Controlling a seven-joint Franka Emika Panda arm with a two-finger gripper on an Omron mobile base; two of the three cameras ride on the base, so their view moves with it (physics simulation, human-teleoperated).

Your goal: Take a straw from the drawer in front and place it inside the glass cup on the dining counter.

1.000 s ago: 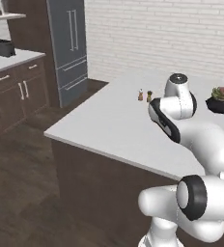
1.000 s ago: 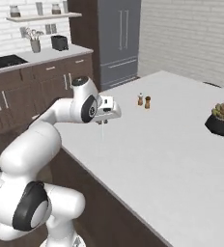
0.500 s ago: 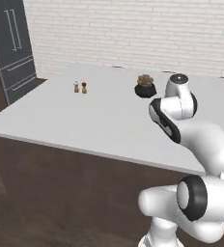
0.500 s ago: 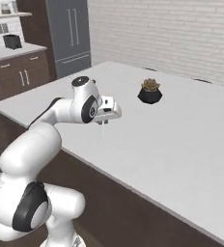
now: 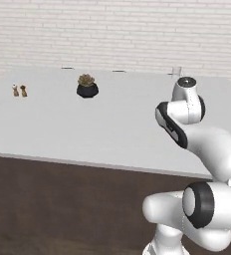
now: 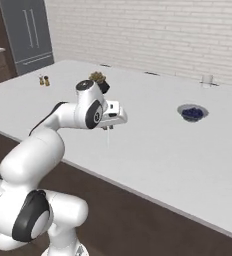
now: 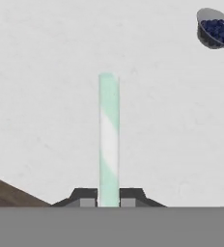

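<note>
Above the white worktop [image 6: 153, 145], the claw [image 6: 108, 129] clamps the straw [image 7: 108, 140], which hangs straight down; the glass cup [image 6: 206, 79] stands well apart near the far edge.

Potted plant [image 5: 87, 86], two shakers [image 5: 19, 90], berry bowl [image 6: 192, 113] — well apart.

Even bright rendered light, soft faint shadows, no glare; low-resolution, slightly blurry.
</note>
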